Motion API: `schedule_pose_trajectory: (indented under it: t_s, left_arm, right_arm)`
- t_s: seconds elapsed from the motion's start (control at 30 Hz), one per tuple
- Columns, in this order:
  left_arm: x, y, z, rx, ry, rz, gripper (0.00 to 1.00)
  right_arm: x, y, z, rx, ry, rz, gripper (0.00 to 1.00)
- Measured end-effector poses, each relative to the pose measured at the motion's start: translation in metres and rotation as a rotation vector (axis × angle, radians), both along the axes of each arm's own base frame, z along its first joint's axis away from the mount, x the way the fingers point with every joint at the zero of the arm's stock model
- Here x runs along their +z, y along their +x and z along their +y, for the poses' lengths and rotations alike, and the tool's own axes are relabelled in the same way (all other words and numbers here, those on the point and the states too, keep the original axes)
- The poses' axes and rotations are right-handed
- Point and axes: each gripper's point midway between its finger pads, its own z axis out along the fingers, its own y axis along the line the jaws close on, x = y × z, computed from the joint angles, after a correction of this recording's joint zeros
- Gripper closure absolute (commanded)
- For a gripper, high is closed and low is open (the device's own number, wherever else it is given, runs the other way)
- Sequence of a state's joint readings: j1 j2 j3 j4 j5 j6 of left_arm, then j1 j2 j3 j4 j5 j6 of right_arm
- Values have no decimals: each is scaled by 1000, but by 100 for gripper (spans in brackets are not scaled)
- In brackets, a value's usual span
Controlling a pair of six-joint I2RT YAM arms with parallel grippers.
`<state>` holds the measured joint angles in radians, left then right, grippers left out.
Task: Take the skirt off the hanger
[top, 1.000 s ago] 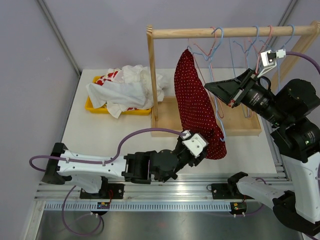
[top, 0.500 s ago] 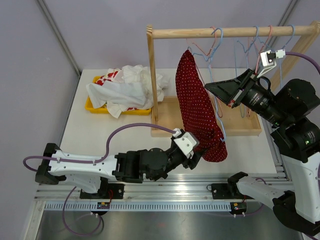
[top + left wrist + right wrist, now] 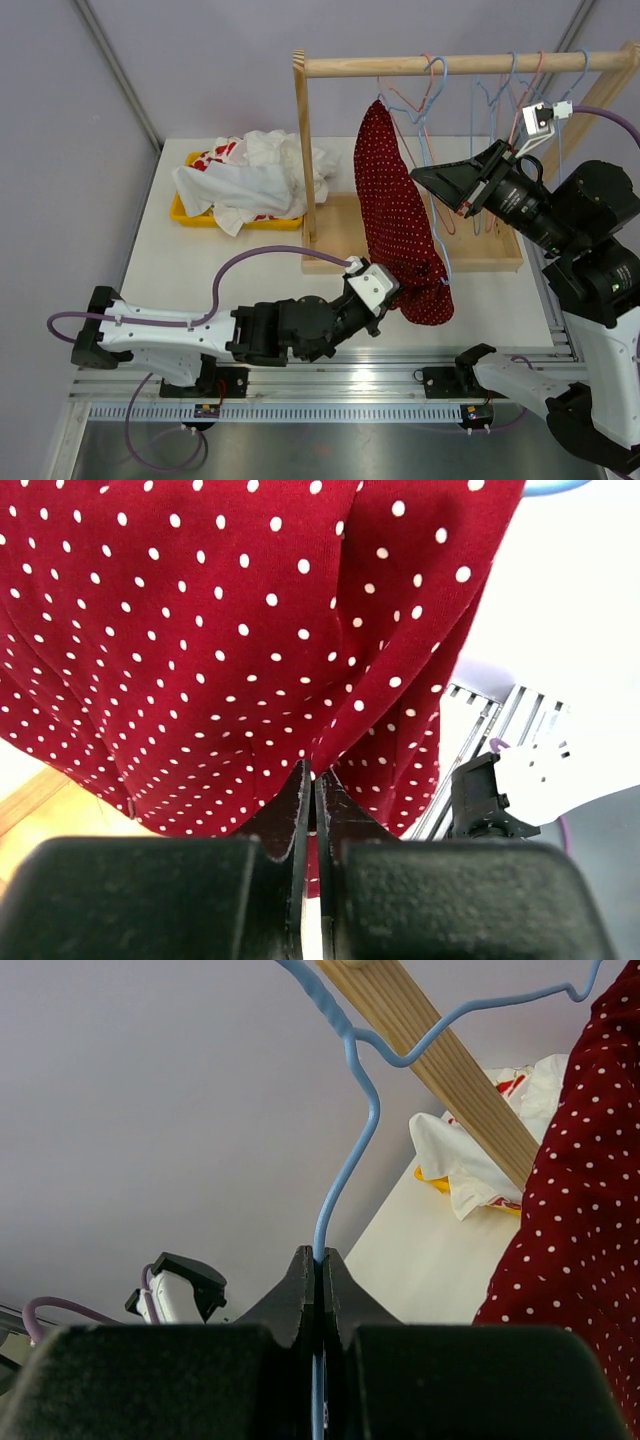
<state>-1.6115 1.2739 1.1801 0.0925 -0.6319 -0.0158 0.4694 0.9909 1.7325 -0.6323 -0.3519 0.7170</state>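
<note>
Pale grey walls (image 3: pixel 200 60) back a white table (image 3: pixel 200 270) with a wooden clothes rack on it. The red dotted skirt (image 3: pixel 398 215) hangs from a blue wire hanger (image 3: pixel 350 1172) hooked over the rack's rail (image 3: pixel 450 64). It hangs above the rack's base board (image 3: pixel 335 240), and its lower end reaches past the board's front edge, over the table.

The left gripper (image 3: pixel 313 780) sits at the skirt's bottom edge. Its jaws are pressed together on a small fold of cloth, which puckers where they meet. The left arm lies low and stretched along the near edge of the table, its wrist tipped up toward the hem.

The right gripper (image 3: pixel 318 1260) is clamped on the hanger's wire below the hook, just beside the upper part of the skirt. The right arm is raised and reaches in from the right side at about the height of the rail.

More wire hangers (image 3: pixel 500 95) hang empty further along the rail. A yellow tray (image 3: pixel 185 212) heaped with white cloths (image 3: pixel 255 180) stands at the back left of the table.

Half a second ago the left jaws stood apart around the hem; now they have closed on it. A second ago the left arm reached further right along the table edge. The right arm and hanger have barely moved.
</note>
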Motion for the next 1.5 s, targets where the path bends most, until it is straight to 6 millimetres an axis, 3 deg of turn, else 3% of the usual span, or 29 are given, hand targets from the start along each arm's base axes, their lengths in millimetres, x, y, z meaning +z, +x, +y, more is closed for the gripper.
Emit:
schedule_pose_trajectory:
  t_s: [0.17,0.23,0.37,0.53,0.67,0.73,0.97,1.07,1.13,1.27,1.37,1.4,1.43,1.5]
  left_arm:
    - [-5,-5,-4,-24,0,13,100]
    - [-16,-15,-5,-59,-5,36,100]
    - [-71,-52,-3,-154,17,123,100]
    - [-167,-130,18,-260,159,254,100]
    - [-203,-179,37,-274,315,268,100]
    - [-205,-185,39,-251,345,267,100]
    - [-188,-161,41,-115,325,244,100]
    - [-177,-150,46,-81,338,206,100]
    - [-165,-138,49,-61,334,187,100]
    - [-124,-82,59,43,281,157,100]
    - [-91,-33,75,149,234,142,100]
    - [-80,-17,82,185,219,136,100]
    - [-69,-2,90,219,209,126,100]
    - [-48,30,109,296,181,113,100]
  right_arm:
    - [0,1,0,-4,-2,0,100]
    - [0,5,1,-8,-7,1,100]
    - [0,18,7,-7,-37,13,100]
    - [-11,41,22,9,-92,67,100]
    - [-8,66,32,-4,-109,49,100]
    - [-3,74,33,-17,-107,30,100]
    - [-1,86,39,-22,-103,17,100]
    - [-13,93,42,-22,-102,25,100]
    - [-32,97,44,-24,-116,57,100]
    - [-65,108,45,-45,-154,125,100]
    - [-73,112,44,-59,-168,136,100]
    - [-72,112,43,-63,-169,130,95]
    - [-71,111,42,-69,-169,126,63]
    - [-69,108,39,-76,-170,122,23]
